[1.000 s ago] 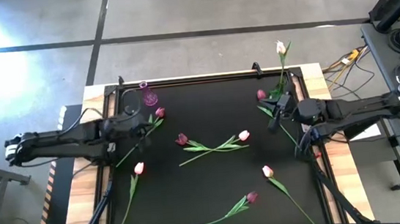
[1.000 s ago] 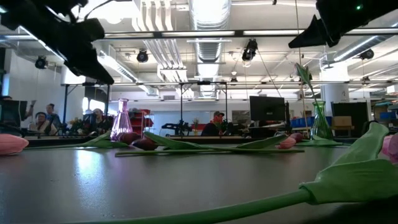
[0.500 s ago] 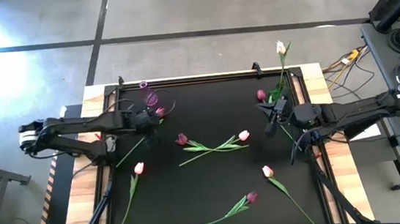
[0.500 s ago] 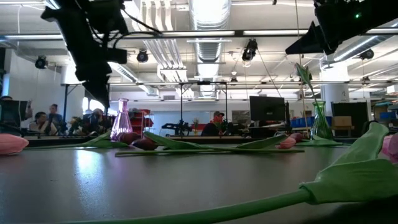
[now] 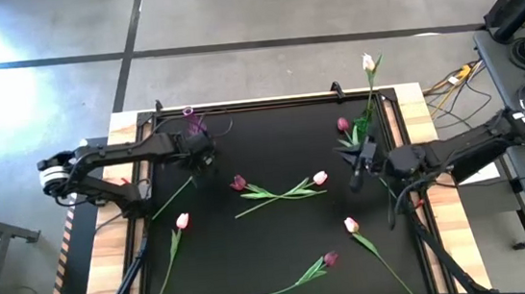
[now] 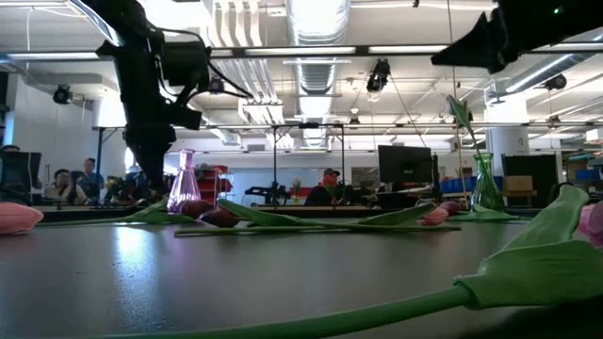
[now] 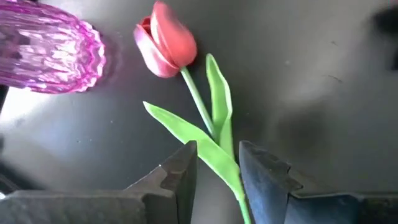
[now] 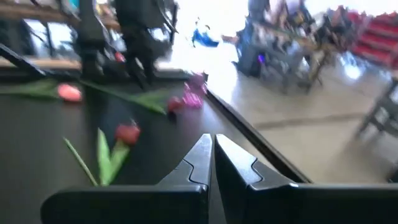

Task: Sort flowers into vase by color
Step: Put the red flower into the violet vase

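A dark magenta tulip (image 7: 165,40) lies flat on the black mat beside the purple glass vase (image 5: 192,125), which also shows in the left wrist view (image 7: 50,56). My left gripper (image 7: 217,177) points down over this tulip, open by a narrow gap. Its fingers stand on either side of the stem and leaf (image 7: 221,158), and I see no contact. In the high view my left gripper (image 5: 202,158) hides the tulip's head. My right gripper (image 5: 354,170) is shut and empty, above the mat's right part. It also shows in its wrist view (image 8: 212,158).
A green vase (image 6: 485,186) at the far right holds a white tulip (image 5: 367,62), with a magenta head (image 5: 342,124) beside it. Loose tulips lie on the mat: magenta (image 5: 238,182), pink (image 5: 320,177), pale pink (image 5: 183,220), white-pink (image 5: 351,224), magenta (image 5: 330,257). People sit beyond the table.
My left gripper has gone toward the table's right, to the magenta tulip by the purple vase, has tipped to point down and has come lower over it. My right gripper has drifted a little toward the near edge. The flowers have kept still.
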Controlling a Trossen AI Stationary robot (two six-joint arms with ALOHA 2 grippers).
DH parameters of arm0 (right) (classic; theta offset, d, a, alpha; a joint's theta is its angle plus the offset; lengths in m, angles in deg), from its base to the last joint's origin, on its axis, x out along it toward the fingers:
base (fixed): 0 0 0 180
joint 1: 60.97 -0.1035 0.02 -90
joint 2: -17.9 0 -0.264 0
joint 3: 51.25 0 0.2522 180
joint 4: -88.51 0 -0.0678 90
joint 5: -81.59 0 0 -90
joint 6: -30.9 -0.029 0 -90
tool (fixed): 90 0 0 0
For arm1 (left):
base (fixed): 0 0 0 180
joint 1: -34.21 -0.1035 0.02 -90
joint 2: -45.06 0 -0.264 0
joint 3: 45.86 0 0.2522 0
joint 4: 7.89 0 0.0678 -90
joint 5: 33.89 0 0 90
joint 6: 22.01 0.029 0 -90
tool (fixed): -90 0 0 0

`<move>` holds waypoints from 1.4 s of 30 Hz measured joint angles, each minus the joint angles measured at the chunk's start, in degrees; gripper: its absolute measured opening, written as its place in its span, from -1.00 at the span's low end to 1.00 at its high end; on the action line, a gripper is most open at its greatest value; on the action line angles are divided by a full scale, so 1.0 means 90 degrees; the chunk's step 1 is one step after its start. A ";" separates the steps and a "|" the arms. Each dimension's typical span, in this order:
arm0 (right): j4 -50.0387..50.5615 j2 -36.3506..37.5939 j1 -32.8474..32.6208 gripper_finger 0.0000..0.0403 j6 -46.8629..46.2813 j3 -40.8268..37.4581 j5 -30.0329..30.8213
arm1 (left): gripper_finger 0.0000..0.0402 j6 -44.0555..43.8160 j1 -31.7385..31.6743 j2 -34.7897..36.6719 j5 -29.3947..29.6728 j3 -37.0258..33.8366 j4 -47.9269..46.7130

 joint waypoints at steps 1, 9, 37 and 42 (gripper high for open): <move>-0.0380 -0.0043 -0.0093 -0.94 0.0117 -0.0090 0.0000 | -0.49 0.0043 -0.0062 -0.0015 -0.0044 -0.0013 0.0039; -0.3140 -0.0631 -0.0500 -0.94 0.1000 -0.0924 -0.0017 | -0.52 0.0150 -0.0319 -0.0237 -0.0395 -0.0042 0.0324; -0.3708 -0.2000 -0.0497 -0.94 0.0626 -0.0880 -0.0012 | -0.59 0.0405 -0.0945 -0.1619 -0.0757 -0.0018 0.0847; -0.3807 -0.2005 -0.0497 -0.94 0.0633 -0.0878 -0.0014 | -0.95 0.0555 -0.0952 -0.1329 -0.0779 -0.0061 0.0892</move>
